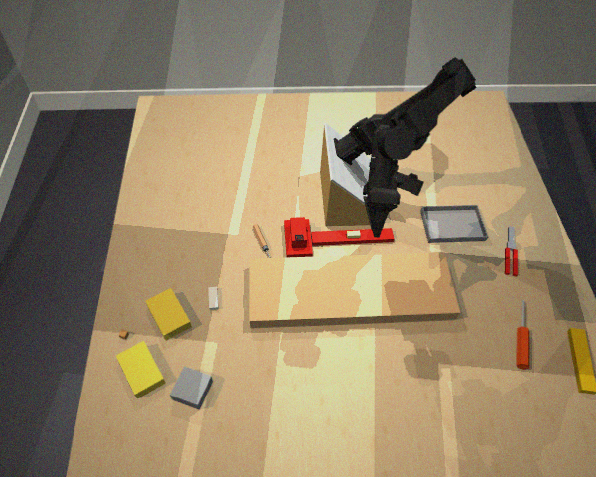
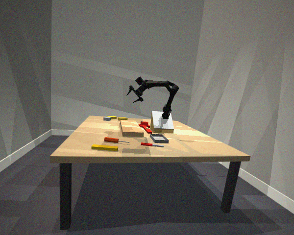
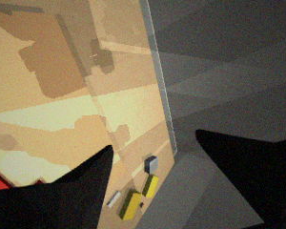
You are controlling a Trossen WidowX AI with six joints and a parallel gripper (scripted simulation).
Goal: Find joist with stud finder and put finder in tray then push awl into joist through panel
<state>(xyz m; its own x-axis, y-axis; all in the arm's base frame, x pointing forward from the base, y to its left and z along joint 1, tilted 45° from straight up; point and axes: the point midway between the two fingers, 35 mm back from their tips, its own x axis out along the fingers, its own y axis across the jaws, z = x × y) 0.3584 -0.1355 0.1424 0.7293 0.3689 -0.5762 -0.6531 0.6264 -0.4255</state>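
The red stud finder (image 1: 299, 234) (image 2: 144, 124) has a blocky body with a dark window. A long flat red bar (image 1: 334, 238) with a pale insert reaches right from it. The wooden-handled awl (image 1: 259, 237) lies left of the stud finder. The floor panel (image 1: 329, 295) (image 2: 132, 133) (image 3: 62, 114) lies in front of them; no hole is visible in it. The grey tray (image 1: 457, 226) (image 2: 159, 138) is empty, right of the bar. My gripper (image 1: 376, 230) (image 2: 130, 98) (image 3: 154, 141) is open and empty, high above the table, its fingers wide apart and tilted.
The arm's wedge base (image 1: 326, 195) (image 2: 158, 122) stands behind the bar. Red-handled pliers (image 1: 508, 256), an orange screwdriver (image 1: 522, 346) and a yellow bar (image 1: 582, 360) lie right. Yellow blocks (image 1: 168, 312) (image 3: 131, 205), a grey block (image 1: 191, 387) (image 3: 152, 164) and a white piece (image 1: 213, 297) lie left.
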